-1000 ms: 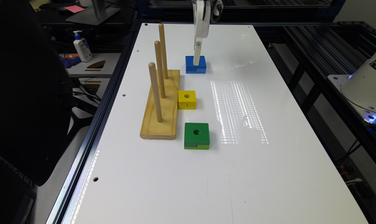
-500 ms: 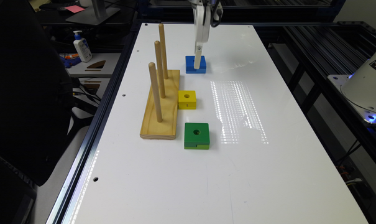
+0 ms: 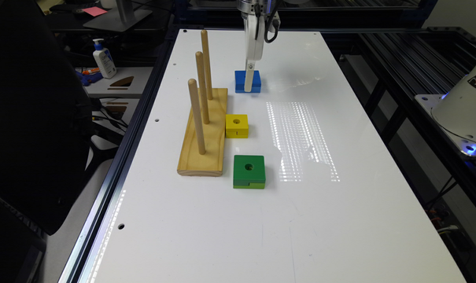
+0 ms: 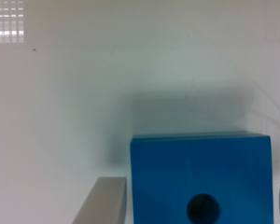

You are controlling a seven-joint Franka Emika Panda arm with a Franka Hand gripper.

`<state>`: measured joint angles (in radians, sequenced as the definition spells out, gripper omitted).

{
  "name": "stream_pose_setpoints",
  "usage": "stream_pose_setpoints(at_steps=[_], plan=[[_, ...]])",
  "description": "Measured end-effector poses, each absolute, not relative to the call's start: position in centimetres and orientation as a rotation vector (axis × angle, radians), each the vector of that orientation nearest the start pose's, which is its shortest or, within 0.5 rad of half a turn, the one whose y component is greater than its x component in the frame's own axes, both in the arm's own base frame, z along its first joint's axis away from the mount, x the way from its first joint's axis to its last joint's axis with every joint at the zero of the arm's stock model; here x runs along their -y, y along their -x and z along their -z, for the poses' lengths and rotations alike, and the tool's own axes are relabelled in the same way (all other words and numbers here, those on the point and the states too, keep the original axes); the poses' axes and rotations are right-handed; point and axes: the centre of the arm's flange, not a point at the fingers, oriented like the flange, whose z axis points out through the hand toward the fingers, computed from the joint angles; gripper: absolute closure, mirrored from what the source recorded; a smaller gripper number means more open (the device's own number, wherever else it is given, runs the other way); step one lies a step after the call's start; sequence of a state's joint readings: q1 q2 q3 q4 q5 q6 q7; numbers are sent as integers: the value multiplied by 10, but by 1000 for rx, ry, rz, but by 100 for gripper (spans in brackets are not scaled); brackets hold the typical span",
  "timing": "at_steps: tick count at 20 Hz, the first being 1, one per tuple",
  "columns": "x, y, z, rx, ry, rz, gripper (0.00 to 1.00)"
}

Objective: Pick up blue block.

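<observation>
Table: a long white tabletop under the whole scene, glossy, with a patch of reflected light a little way from the gripper.
Peg stand: a pale wooden base with three upright pegs, off to the exterior view's left of the gripper and nearer the camera.
Green block: flat and square with a centre hole, well apart from the gripper, the farthest block from it.
Blue block: flat on the table directly beneath the gripper; in the wrist view its top face and round hole sit between the two fingers.
Yellow block: the smallest block, between the gripper and the green block, just beside the peg stand.
Gripper: lowered around the blue block, its fingers spread, one just beside each side of the block with a thin gap showing, so nothing is grasped.
Step in hand: the final approach is still under way, and the grasp itself is not yet made.
Next move: likely finish going down, bring the fingers together squarely on the block's two sides, then lift straight up.
Change from a second ago: the gripper has come down, from just above the blue block to level with it; the blocks and stand lie where they did.
</observation>
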<state>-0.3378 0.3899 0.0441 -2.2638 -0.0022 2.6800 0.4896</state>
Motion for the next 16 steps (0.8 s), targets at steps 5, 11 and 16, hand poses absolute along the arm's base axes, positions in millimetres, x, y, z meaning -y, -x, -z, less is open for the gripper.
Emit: stream_pose_setpoints(at_steps=[5,11,16], plan=[[156,-517,-189,-1194,2886,39,0],[155,-516,-179,-1194,2886,24,0],[155,-516,-170,-1193,2885,34,0]])
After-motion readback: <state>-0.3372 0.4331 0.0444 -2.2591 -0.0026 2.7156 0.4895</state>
